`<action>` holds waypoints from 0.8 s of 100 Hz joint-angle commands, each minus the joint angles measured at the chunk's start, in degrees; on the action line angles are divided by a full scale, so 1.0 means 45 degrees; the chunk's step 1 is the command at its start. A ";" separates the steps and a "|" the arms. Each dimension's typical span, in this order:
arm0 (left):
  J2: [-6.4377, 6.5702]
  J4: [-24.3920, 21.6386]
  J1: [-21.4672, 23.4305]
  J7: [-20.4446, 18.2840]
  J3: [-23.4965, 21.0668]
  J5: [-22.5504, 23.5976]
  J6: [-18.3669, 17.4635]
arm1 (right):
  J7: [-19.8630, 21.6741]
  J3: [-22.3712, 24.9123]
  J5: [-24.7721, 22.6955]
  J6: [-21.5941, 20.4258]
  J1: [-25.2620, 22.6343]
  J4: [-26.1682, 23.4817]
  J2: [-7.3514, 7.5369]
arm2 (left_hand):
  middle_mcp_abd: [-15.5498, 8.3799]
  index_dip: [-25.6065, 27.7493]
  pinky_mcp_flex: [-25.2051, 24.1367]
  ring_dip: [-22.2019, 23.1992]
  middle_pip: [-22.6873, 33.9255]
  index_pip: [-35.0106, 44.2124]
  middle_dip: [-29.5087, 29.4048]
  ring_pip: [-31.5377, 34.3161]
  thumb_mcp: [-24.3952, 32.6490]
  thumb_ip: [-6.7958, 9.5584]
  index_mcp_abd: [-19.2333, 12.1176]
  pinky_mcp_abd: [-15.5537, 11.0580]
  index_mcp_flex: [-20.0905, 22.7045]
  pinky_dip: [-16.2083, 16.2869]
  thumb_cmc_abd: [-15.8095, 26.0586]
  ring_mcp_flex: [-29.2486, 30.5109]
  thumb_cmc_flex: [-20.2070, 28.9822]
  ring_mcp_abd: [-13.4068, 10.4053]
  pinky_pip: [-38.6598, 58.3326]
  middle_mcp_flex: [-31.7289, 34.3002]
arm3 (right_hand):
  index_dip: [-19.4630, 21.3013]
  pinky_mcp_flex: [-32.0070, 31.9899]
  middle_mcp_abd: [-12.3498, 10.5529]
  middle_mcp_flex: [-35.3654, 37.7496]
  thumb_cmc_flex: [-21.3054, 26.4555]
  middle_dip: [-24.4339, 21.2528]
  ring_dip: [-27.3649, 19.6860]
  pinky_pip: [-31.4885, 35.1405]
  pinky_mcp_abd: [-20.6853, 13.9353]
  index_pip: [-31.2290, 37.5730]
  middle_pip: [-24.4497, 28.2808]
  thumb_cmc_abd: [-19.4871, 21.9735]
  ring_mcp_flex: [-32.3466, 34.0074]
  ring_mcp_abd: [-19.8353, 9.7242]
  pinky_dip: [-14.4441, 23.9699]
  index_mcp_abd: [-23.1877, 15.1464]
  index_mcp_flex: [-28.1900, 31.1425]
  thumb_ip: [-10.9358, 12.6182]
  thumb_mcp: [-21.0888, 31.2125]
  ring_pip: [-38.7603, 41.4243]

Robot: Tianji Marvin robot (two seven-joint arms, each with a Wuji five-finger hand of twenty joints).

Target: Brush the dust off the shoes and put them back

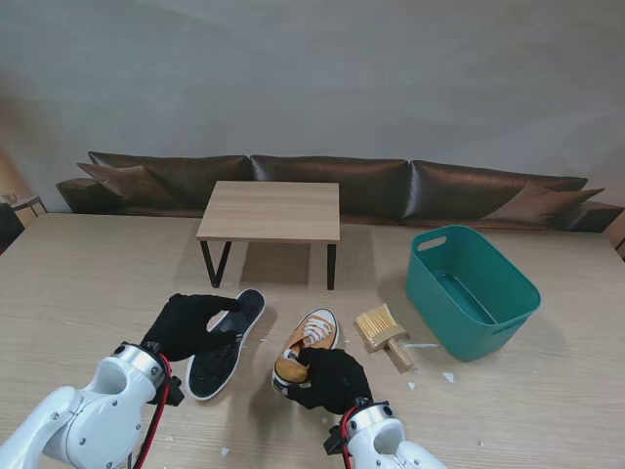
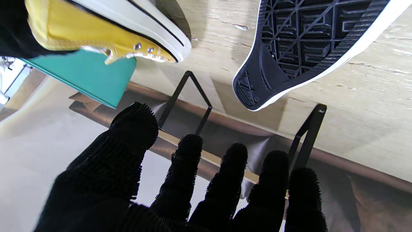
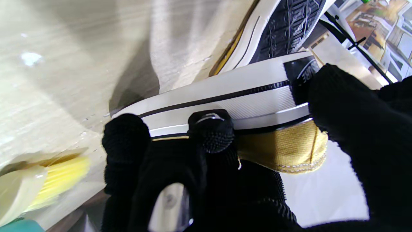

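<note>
Wooden table [image 1: 88, 283] carrying everything. Small side table [image 1: 270, 210] standing at far middle. Teal basin [image 1: 471, 289] sitting far right. Left hand [image 1: 187, 325] hovering over sole-up dark shoe [image 1: 228, 344], fingers [image 2: 190, 174] spreading apart, gripping nothing. Right hand [image 1: 332, 379] curling around heel of yellow shoe [image 1: 311, 337], fingers [image 3: 210, 130] pressing on white sole edge. Brush [image 1: 383, 331] lying between yellow shoe and basin, untouched. White scraps [image 1: 447, 376] dotting table near me.

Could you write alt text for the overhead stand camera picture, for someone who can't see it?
The right hand grips a yellow shoe by its heel on a wooden table; the open left hand hovers over an overturned shoe. A brush and green tub sit to the right.
</note>
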 commanded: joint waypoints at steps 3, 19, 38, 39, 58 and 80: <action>0.0046 -0.0286 0.0121 -0.0529 -0.0027 0.0148 -0.0147 | 0.0197 0.0042 0.0075 0.0168 0.0172 -0.0443 -0.0189 | -0.0260 -0.0158 -0.0186 -0.0280 -0.0167 -0.0239 -0.0396 -0.0493 0.0442 -0.0050 -0.0441 -0.0427 -0.0357 -0.0115 -0.0305 -0.0681 0.0241 -0.0288 -0.0920 -0.0575 | 0.2000 0.3888 -0.1203 0.0633 0.0926 0.0343 0.0213 0.0707 0.0405 0.5455 -0.0161 0.0736 -0.0151 -0.1342 0.0376 0.2571 0.4746 0.0728 0.2181 0.0150; 0.0153 -0.0459 0.0173 -0.1065 -0.0042 0.0459 -0.0304 | 0.0281 0.0198 0.0674 0.0613 0.0415 -0.0965 -0.0331 | -0.0694 -0.0849 0.0004 -0.0689 -0.0396 -0.0929 -0.0932 -0.1143 0.1289 -0.0142 -0.0832 -0.0800 -0.1542 -0.0126 -0.1034 -0.1294 0.0003 -0.0665 -0.3080 -0.1512 | 0.2040 0.3855 -0.1068 0.0616 0.1029 0.0412 0.0257 0.0768 0.0476 0.5410 -0.0116 0.0694 -0.0160 -0.1242 0.0502 0.2698 0.4749 0.0739 0.2203 0.0261; 0.0228 -0.0542 0.0169 -0.1364 -0.0074 0.0754 -0.0715 | 0.0353 0.0399 0.1231 0.1140 0.0715 -0.1573 -0.0466 | -0.1053 -0.1249 -0.0077 -0.1123 -0.0635 -0.1130 -0.1333 -0.1665 0.1858 -0.0264 -0.0903 -0.1260 -0.2181 0.0083 -0.1842 -0.1877 -0.0457 -0.1173 -0.4529 -0.2300 | 0.2090 0.3826 -0.0973 0.0639 0.1125 0.0461 0.0280 0.0803 0.0572 0.5358 -0.0130 0.0646 -0.0168 -0.1136 0.0599 0.2781 0.4779 0.0739 0.2206 0.0320; 0.0233 -0.0548 0.0165 -0.1388 -0.0075 0.0754 -0.0738 | 0.0354 0.0410 0.1256 0.1165 0.0728 -0.1604 -0.0472 | -0.1070 -0.1295 -0.0079 -0.1211 -0.0638 -0.1149 -0.1401 -0.1732 0.1966 -0.0267 -0.0911 -0.1305 -0.2211 0.0023 -0.1907 -0.1899 -0.0583 -0.1198 -0.4653 -0.2365 | 0.2091 0.3822 -0.0951 0.0641 0.1130 0.0465 0.0281 0.0806 0.0589 0.5347 -0.0132 0.0634 -0.0168 -0.1121 0.0607 0.2802 0.4787 0.0737 0.2200 0.0323; 0.0314 -0.0514 -0.0191 -0.1824 0.0156 0.0573 -0.1033 | 0.0453 0.0673 0.1679 0.1533 0.0935 -0.2263 -0.0543 | -0.1266 -0.1777 -0.0509 -0.1570 -0.0839 -0.1680 -0.1737 -0.2074 0.2060 -0.0374 -0.0922 -0.1799 -0.3141 -0.0329 -0.2178 -0.2465 -0.1487 -0.1586 -0.5191 -0.3189 | 0.2151 0.3796 -0.0870 0.0635 0.1194 0.0511 0.0288 0.0794 0.0681 0.5290 -0.0159 0.0608 -0.0173 -0.1017 0.0690 0.2852 0.4803 0.0735 0.2176 0.0351; 0.0379 -0.0087 -0.1049 -0.2122 0.0775 0.0101 -0.1301 | 0.0925 0.1397 0.2205 0.1696 0.0531 -0.3544 -0.0419 | -0.1383 -0.2313 -0.0750 -0.1783 -0.0937 -0.2107 -0.1973 -0.2245 0.2276 -0.0448 -0.0912 -0.2194 -0.3967 -0.0663 -0.2423 -0.2807 -0.2035 -0.1854 -0.5444 -0.3823 | 0.2183 0.3746 -0.0789 0.0625 0.1259 0.0541 0.0295 0.0836 0.0740 0.5246 -0.0179 0.0625 -0.0177 -0.0954 0.0766 0.2906 0.4812 0.0733 0.2130 0.0383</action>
